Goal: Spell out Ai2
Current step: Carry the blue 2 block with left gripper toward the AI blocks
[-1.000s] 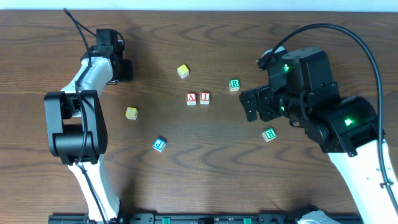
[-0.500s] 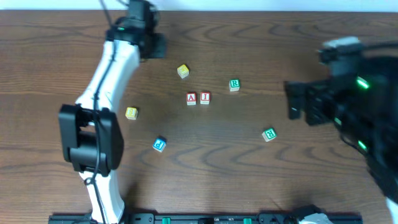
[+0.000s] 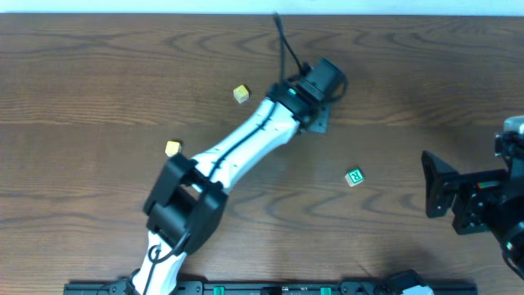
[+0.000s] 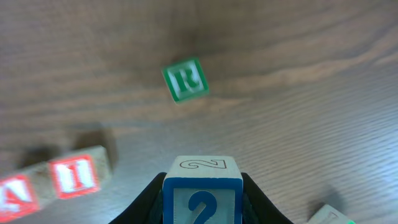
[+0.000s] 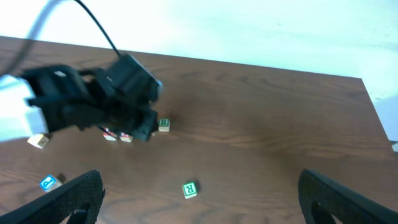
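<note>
My left gripper [image 4: 202,190] is shut on a blue block with a "2" [image 4: 202,202], held above the table. Below it on the wood lie a red "I" block [image 4: 78,176] and, at the frame's left edge, a red "A" block [image 4: 12,194]. The 2 block hangs to the right of the I. In the overhead view the left arm reaches across the middle, its gripper [image 3: 318,119] covering the red blocks. My right gripper [image 5: 205,208] stands open and empty at the right side of the table [image 3: 434,187].
A green "R" block [image 4: 185,79] lies just beyond the held block, and another green "R" block [image 3: 354,177] sits toward the right arm. Two yellow blocks [image 3: 241,93] [image 3: 173,148] lie left of the arm. A blue block [image 5: 48,183] is at the near left.
The left arm has swung from the far left corner across to the middle, over the red blocks. The right arm has drawn back to the right edge, jaws still open.
</note>
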Robot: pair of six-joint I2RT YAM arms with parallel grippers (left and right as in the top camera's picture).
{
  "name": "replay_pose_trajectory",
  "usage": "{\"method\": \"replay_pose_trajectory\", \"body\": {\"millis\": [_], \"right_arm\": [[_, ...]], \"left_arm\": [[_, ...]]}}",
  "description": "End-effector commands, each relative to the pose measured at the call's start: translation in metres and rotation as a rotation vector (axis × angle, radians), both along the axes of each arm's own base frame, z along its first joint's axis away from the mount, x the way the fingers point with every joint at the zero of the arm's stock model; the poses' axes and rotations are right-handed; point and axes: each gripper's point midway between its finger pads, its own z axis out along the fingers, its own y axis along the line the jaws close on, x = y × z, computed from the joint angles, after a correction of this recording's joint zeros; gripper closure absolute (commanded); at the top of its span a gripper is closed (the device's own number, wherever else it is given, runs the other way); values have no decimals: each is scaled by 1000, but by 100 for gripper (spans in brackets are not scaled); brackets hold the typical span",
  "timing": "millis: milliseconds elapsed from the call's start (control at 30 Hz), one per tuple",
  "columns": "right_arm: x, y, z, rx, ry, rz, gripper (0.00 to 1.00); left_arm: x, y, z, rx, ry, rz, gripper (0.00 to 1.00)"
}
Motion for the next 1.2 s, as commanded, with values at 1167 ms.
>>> {"method": "replay_pose_trajectory", "body": {"millis": [1167], "right_arm": [[-5, -1, 2, 18, -7, -5, 1]], "left_arm": [[23, 41, -76, 87, 112, 241, 95]]}}
